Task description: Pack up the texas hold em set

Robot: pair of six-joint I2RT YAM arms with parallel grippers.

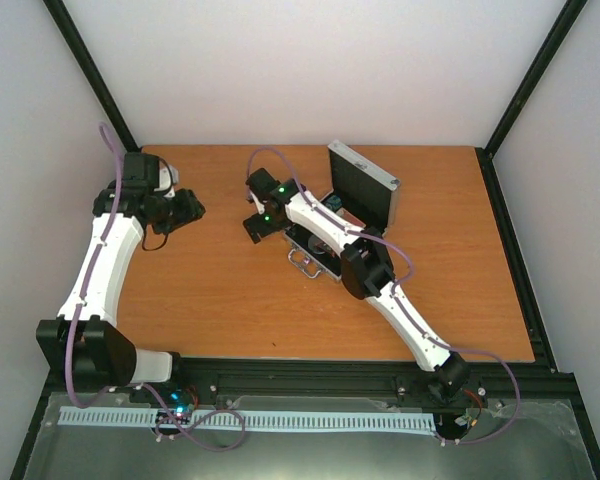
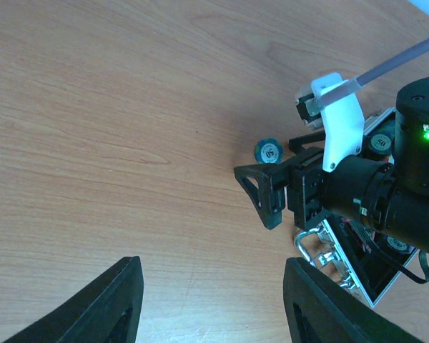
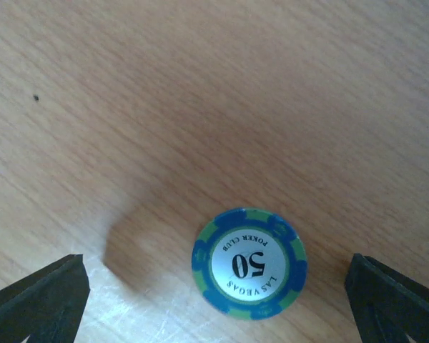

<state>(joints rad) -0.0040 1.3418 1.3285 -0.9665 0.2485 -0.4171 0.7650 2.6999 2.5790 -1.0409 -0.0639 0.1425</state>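
R gripper [image 3: 216, 314] fingertips sit at the bottom corners of the wrist view, spread as wide as they go, nothing pinched. Btw them, flat on the bench [image 3: 129, 86], lies one blue-green poker chip [image 3: 249, 263], face up w/ "50" on it. Neither finger touches it, and it sits a bit nearer the fingertip on the right of that view than dead centre.

From above, the chip is just left of the case [image 1: 315, 258], which stands open around mid-bench w/ lid [image 1: 363, 183] upright at the far side & metal handle [image 2: 316, 241] on its near-left edge. My R arm reaches over the case to get here. At least one more chip shows inside the black lining from the L wrist view; other contents are hidden by my arm.

L gripper [image 2: 211, 314] hangs off to the left, well apart from chip & case, fingers partly spread, empty.

Handling, my guess: chip is light, stiff, thin, smooth-rimmed, prob slippery on the wood. Lying flat it offers v. little edge, so take it across the rim on opp. sides, fingertips right down at bench level, centred first. An off-centre squeeze could skate it away or flip it. No crush risk, so a modest squeeze should do. Then it's a short carry to the case.
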